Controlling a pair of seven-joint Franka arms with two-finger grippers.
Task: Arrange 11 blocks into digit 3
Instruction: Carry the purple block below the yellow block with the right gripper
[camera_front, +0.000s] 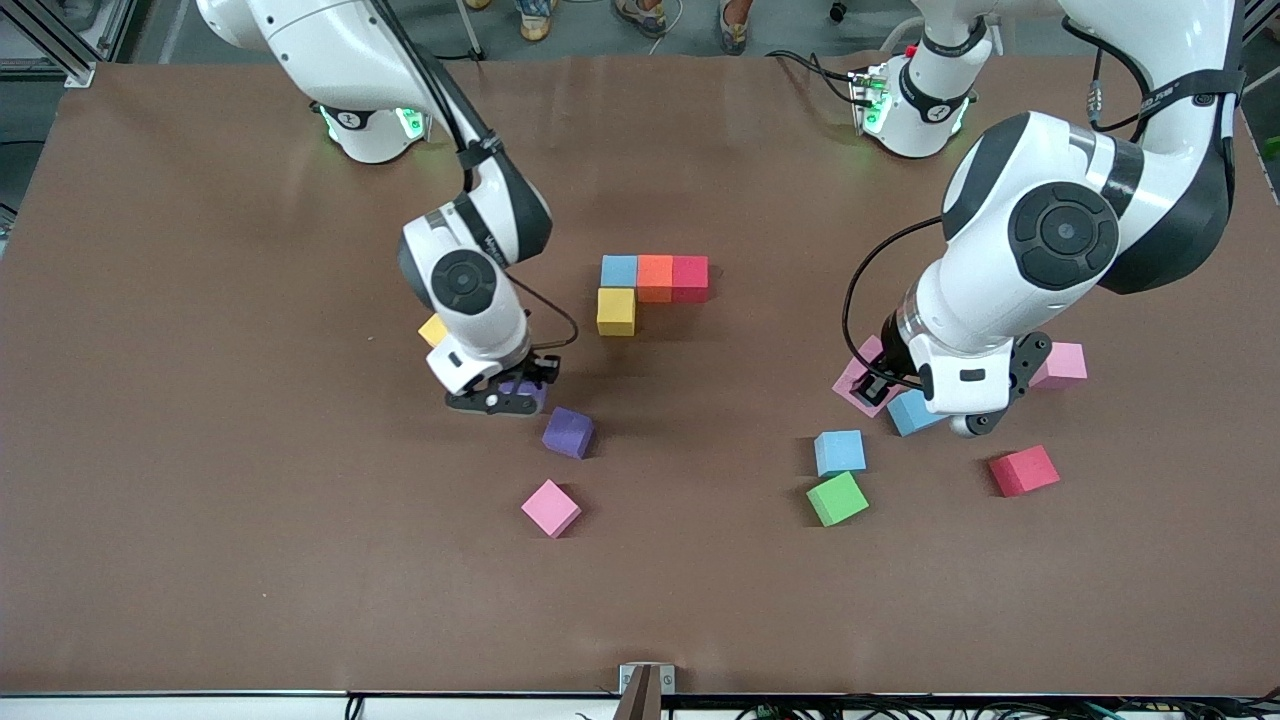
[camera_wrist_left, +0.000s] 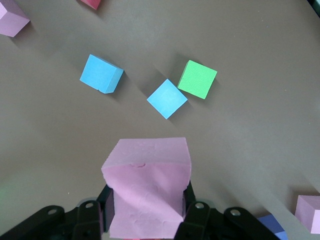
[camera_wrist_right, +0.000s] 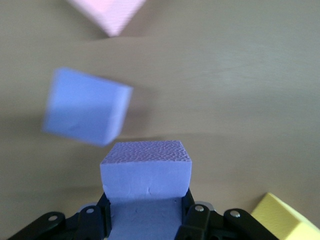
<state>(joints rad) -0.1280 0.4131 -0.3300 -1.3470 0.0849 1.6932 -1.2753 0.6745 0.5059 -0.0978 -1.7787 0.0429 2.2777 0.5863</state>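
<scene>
At the middle of the table (camera_front: 200, 560) we see the start of the figure: a blue block (camera_front: 619, 270), an orange block (camera_front: 655, 277) and a red block (camera_front: 690, 278) touching in a row, with a yellow block (camera_front: 616, 311) touching the blue one on the side nearer the front camera. Our right gripper (camera_front: 505, 395) hangs over the table toward the right arm's end, its fingers (camera_wrist_right: 192, 212) clamped on a purple block (camera_wrist_right: 146, 175). A second purple block (camera_front: 569, 432) lies just beside it, nearer the camera, a pink block (camera_front: 551, 508) lies nearer still, and another yellow block (camera_front: 433, 329) peeks out from under the right arm. Our left gripper (camera_front: 880, 385) is over the table toward the left arm's end, clenched on a pale pink block (camera_wrist_left: 147, 187) that we see filling its jaws in the left wrist view. A light blue block (camera_front: 912, 412) sits on the table partly under that arm, and another pale pink block (camera_front: 1062, 364) sits beside it, closer to the table's end. Nearer the camera lie a second light blue block (camera_front: 840, 452), a green block (camera_front: 837, 499) almost touching it, and a second red block (camera_front: 1023, 470) well apart from those two.
</scene>
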